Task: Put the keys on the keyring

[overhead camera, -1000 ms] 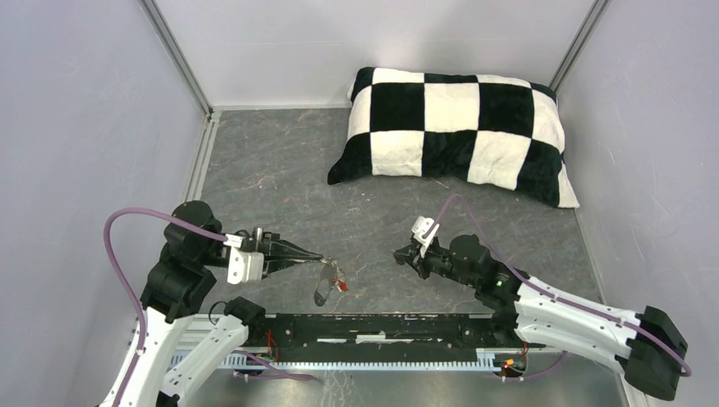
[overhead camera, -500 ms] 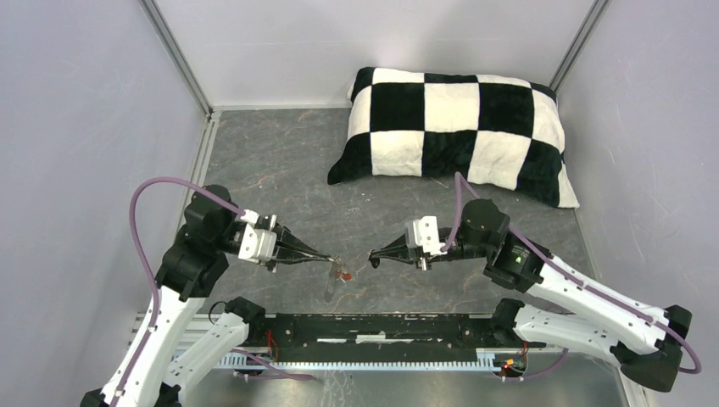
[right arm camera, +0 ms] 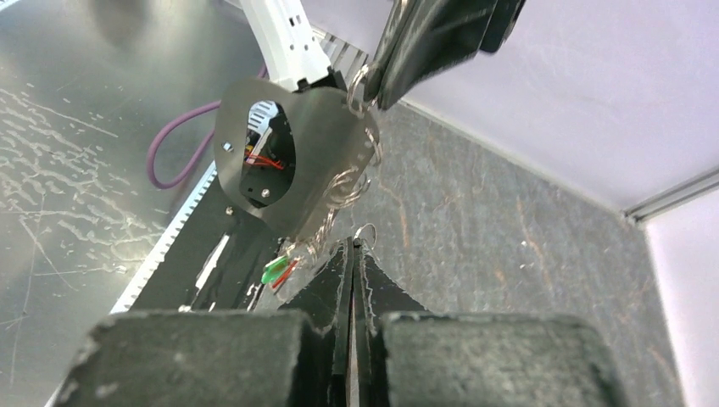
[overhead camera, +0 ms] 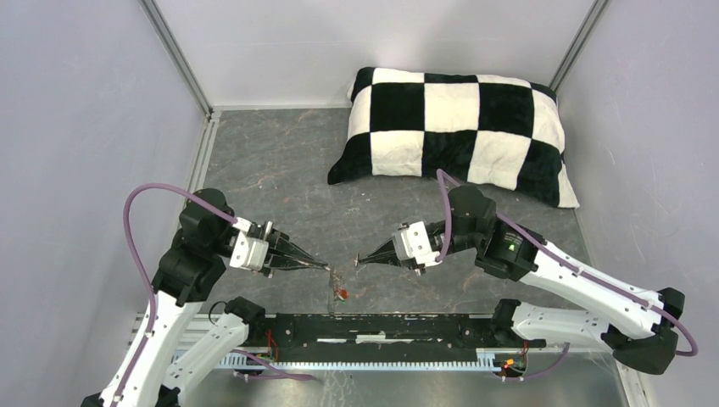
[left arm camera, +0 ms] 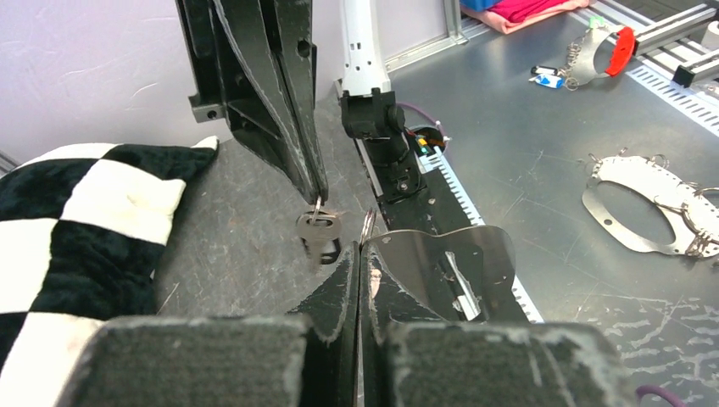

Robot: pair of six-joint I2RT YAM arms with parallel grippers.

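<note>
R arm has swung in from the right over the last sec; its wrist, turned away before, now points straight at the L arm. L arm has barely moved. R gripper (overhead camera: pixel 359 260) and L gripper (overhead camera: pixel 326 268) sit tip to tip, near but not touching, high over the table (overhead camera: pixel 271 170) by its near edge.

Keyring (right arm camera: pixel 326 153): hangs edge-pinched in L gripper, clear of the table, jaws shut tight on the plate's rim. Slot faces R wrist cam. Several wire loops already along its edge. Green tag (right arm camera: pixel 273 271) and red tag (overhead camera: pixel 341 293) dangle below it, so prob. two keys are on already.

Key (left arm camera: pixel 320 231): plain metal, hangs from a small split ring nipped in R gripper's closed tips, just beside the keyring's edge. Judgement: pick-up done, approach done; threading not yet begun.

Around:
- Checked pillow (overhead camera: pixel 454 131), far right, well apart, no issue.
- Base rail (overhead camera: pixel 390 326) right under the work, tight if the keyring drops.
- Spare fob (left arm camera: pixel 640 203) on the metal bench beyond, irrelevant.

In the way: the existing loops crowd the edge, and the keyring may swing when nudged. Cannot tell if the split ring is open enough to hook on.
</note>
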